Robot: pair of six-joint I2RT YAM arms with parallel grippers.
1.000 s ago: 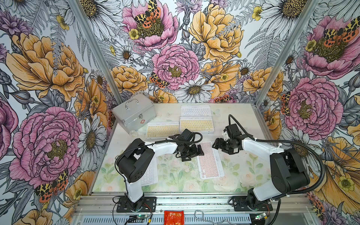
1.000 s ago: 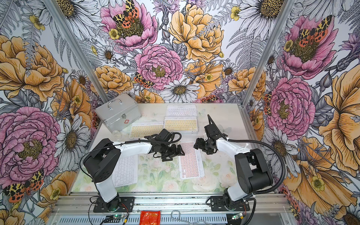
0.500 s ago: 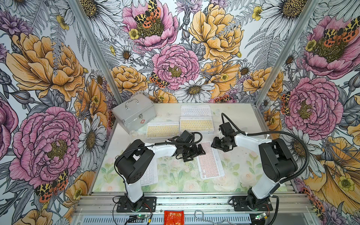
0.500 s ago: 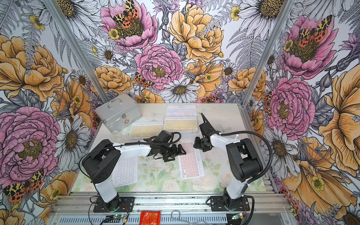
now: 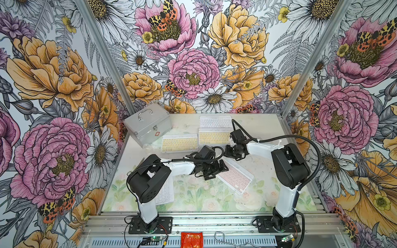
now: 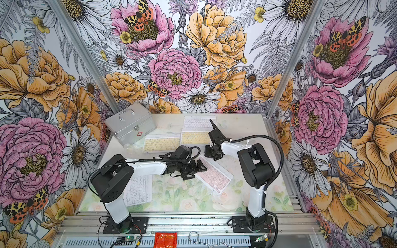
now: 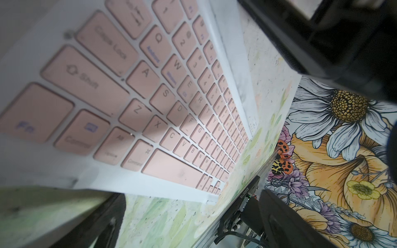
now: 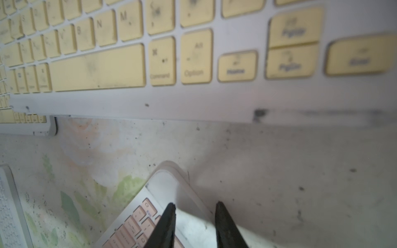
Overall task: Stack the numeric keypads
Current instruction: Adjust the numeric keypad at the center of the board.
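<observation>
Nearest, at the lower left of both top views, a white keypad (image 5: 165,193) lies flat on the table (image 5: 199,197), half hidden under the left arm's elbow. That arm rises from its base to the bent elbow, and its forearm runs low and level toward frame centre. There the left gripper (image 5: 216,171) sits with jaws spread full wide, gripping nothing, at the left end of the pink keypad (image 5: 235,176), which lies slantwise at centre. The right arm stands up from the lower right, folds at the elbow and reaches left, wrist tipped down. The right gripper (image 8: 195,211) shows a narrow gap. Its fingertips (image 8: 170,212) straddle the pink keypad's upper-left corner; whether they pinch it I cannot tell. Beyond lie the left-hand yellow keypad (image 5: 179,143) and right-hand yellow keypad (image 5: 213,137), then a pale keypad (image 5: 215,122), with a silver case (image 5: 148,126) at upper left.
</observation>
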